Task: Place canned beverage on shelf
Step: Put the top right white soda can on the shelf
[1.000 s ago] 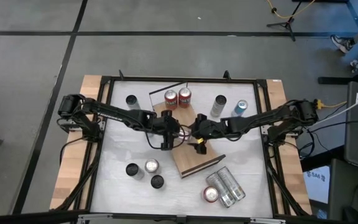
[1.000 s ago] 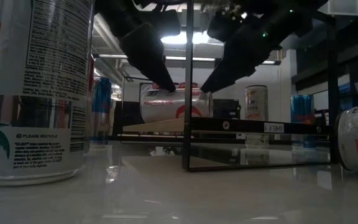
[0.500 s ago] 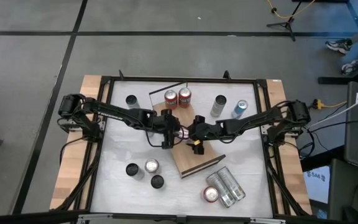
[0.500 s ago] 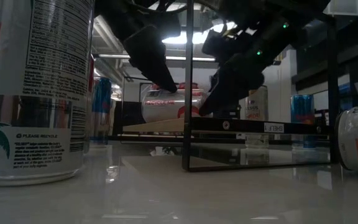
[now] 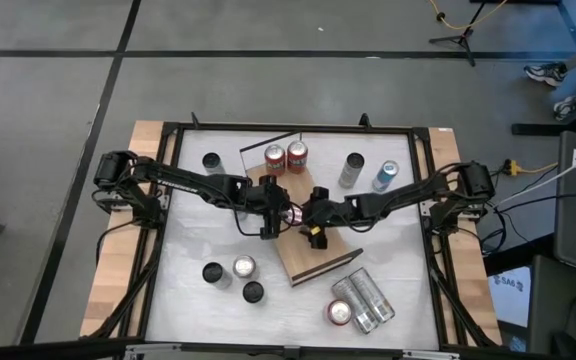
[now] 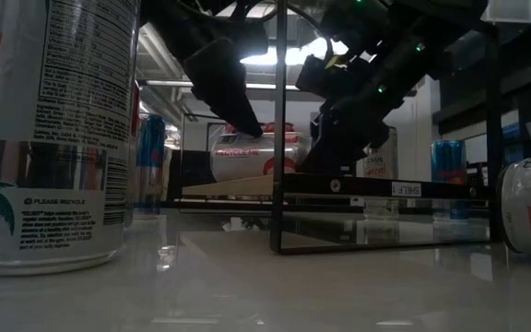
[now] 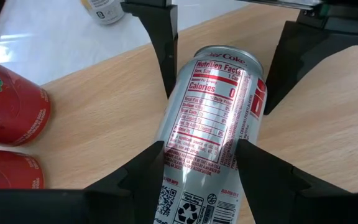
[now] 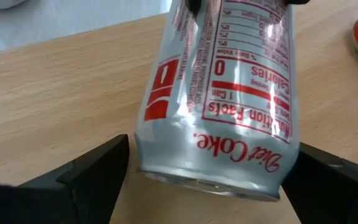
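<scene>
A silver Diet Coke can (image 7: 213, 112) with red print lies on its side on the long light-brown wooden shelf board (image 5: 313, 255), near the middle of the white tabletop (image 5: 188, 240). The left gripper (image 7: 201, 165) is clamped on this can: its two dark fingers (image 7: 135, 177) press against both sides of the silver body. From the low view the can rests on the board, and the left gripper comes down on it from above.

The right gripper (image 8: 204, 177) stands at the other end of the same can. Its fingers (image 8: 82, 177) are spread wide apart, one on each side of the can's end, and I cannot tell if they touch the metal.

Two red cans (image 5: 285, 156) stand upright at the far end of the board, close to each other. Two cans (image 5: 358, 300) lie together on the tabletop near the board's other end, and a third stands upright next to them. A blue can (image 5: 386, 175) stands apart on the right arm's side of the table.
</scene>
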You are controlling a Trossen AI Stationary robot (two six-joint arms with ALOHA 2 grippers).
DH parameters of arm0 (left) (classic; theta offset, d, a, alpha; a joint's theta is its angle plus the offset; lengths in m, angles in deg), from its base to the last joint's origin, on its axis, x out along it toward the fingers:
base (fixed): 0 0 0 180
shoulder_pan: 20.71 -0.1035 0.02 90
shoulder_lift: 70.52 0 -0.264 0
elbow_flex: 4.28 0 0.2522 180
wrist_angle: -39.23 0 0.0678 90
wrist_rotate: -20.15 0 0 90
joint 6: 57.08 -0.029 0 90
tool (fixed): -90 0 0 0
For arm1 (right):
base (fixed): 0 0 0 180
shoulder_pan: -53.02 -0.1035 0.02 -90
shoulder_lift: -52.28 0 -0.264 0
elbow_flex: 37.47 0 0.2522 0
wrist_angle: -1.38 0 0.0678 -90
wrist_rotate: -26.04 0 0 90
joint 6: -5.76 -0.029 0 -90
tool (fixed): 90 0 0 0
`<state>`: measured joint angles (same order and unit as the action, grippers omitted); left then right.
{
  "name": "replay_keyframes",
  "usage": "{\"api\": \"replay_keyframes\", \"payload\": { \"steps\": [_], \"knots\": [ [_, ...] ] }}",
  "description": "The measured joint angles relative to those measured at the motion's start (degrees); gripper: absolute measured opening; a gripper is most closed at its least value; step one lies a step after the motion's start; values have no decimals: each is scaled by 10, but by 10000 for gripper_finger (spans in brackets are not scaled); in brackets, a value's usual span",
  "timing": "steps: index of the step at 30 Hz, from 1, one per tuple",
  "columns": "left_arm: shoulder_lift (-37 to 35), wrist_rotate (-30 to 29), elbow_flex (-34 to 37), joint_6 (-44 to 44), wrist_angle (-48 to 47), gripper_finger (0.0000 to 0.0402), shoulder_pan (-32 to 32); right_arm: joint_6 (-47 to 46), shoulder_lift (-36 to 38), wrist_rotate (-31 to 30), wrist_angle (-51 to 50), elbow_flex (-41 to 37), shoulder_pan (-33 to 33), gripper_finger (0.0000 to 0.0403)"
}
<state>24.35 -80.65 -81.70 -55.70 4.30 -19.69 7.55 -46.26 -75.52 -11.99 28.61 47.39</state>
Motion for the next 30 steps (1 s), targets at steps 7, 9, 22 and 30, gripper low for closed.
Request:
{"api": "replay_keyframes", "payload": {
  "steps": [7, 9, 22, 30],
  "knots": [
    [0, -1, 0, 0, 0, 191, 0, 0, -1, -15, 28, 0, 0, 351],
    [0, -1, 0, 0, 0, 191, 0, -1, -1, -18, 32, 0, 0, 331],
    [0, -2, 0, 0, 2, 191, 0, -13, -1, -29, 27, 0, 0, 307],
    [-24, 3, 1, 0, -13, 191, 1, -43, 0, 2, 27, 0, 0, 294]
  ]
}}
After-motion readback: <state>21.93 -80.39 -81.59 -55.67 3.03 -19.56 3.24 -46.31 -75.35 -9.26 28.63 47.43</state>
